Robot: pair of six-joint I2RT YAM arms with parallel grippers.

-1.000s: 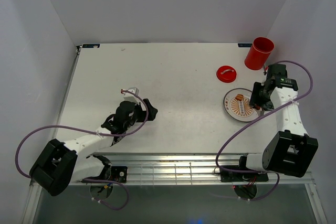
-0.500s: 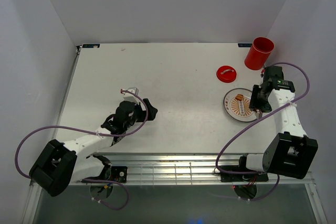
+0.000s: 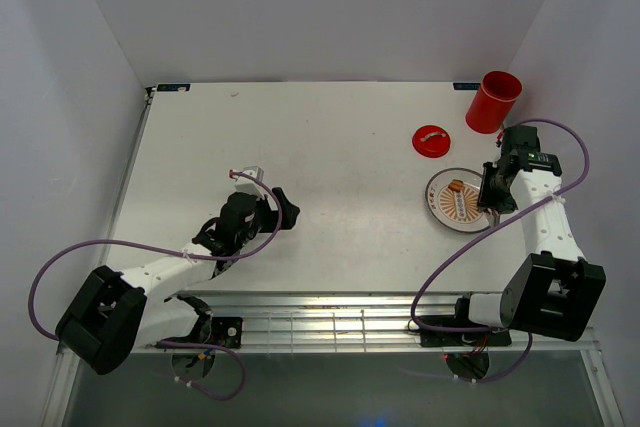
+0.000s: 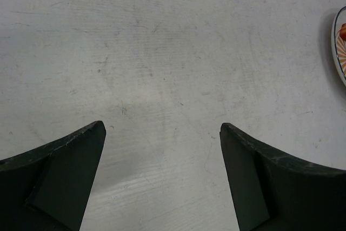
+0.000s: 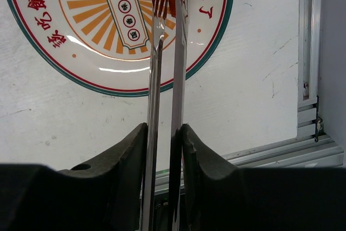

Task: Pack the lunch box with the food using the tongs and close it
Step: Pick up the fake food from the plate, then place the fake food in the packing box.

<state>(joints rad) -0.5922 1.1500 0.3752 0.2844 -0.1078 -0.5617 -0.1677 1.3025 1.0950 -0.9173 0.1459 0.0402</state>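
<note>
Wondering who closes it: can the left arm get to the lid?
Probably, at a stretch: nothing lies between the open left gripper and the lid, though it sits nearer the right arm.

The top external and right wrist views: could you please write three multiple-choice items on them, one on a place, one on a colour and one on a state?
1. Where is the flat round red lid relative to the tall red plastic lunch box? A capping it; B on the table, apart from it; C inside it.
2. What colour are the rays on the round patterned plate? A orange; B blue; C purple.
3. How is the right pincer? A wide open, empty; B holding the lid; C closed on the long silver metal tongs.
Answers: 1 B, the lid lies alone on bare table; 2 A, the right wrist view shows orange rays; 3 C, both fingers press the tongs' arms.
</note>
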